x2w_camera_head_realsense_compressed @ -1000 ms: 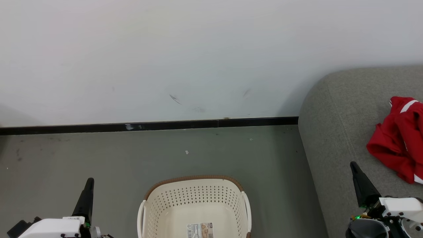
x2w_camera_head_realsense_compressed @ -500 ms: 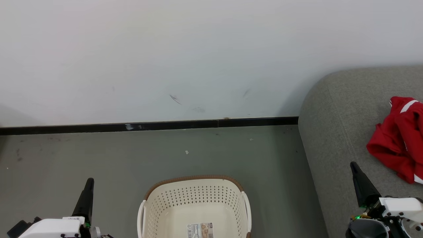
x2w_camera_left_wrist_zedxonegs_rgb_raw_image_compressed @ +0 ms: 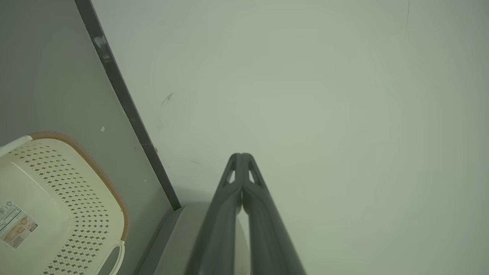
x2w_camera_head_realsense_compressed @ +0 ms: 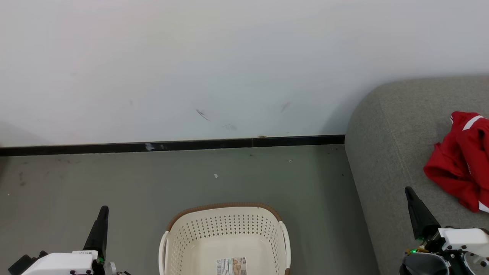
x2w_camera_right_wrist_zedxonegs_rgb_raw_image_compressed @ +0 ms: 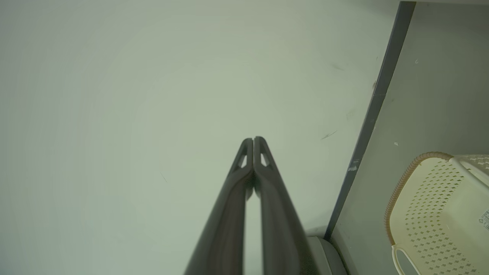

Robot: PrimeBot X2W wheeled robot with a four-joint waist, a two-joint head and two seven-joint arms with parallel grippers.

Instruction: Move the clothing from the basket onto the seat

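The cream basket stands on the floor at the bottom centre, with no clothing inside and a label on its bottom. Red clothing with white trim lies crumpled on the grey-green seat at the right edge. My left gripper is shut and holds nothing, left of the basket and above the floor. My right gripper is shut and holds nothing, over the seat's front part, left of the clothing. In the wrist views, the left gripper and right gripper point at the wall, each with the basket off to one side.
A pale wall with a black baseboard runs behind the basket. Grey floor lies between the wall, the basket and the seat.
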